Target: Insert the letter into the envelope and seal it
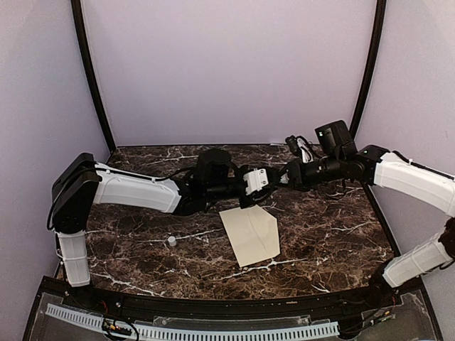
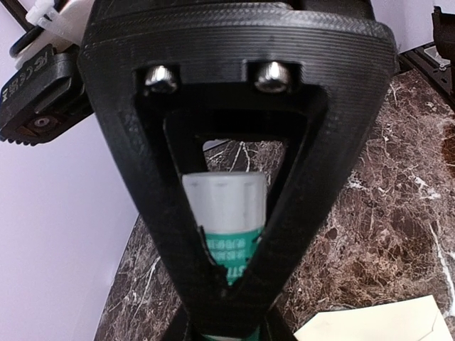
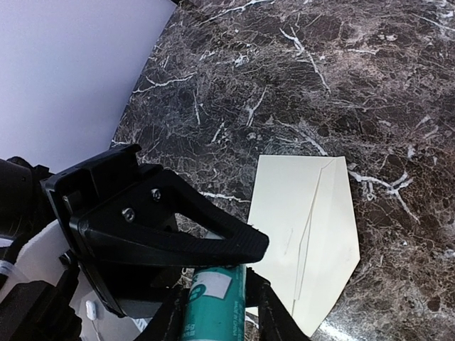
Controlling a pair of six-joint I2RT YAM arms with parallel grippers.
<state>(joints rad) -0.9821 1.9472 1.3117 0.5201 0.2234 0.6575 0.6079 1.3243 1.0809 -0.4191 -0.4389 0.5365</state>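
Envelope (image 1: 250,234) cream, pointed; left end effector (image 2: 226,280) pinches glue stick (image 2: 226,206), right end effector (image 3: 217,321) unclear

l arm (image 1: 135,190), r arm (image 1: 412,177) stretched inward, closed fingers (image 2: 142,234) meeting.

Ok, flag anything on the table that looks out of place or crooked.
A small white piece, probably a cap, lies alone on the table left of the envelope, apart from the glue stick held in the left tool. The envelope sits crooked to the table's front edge.
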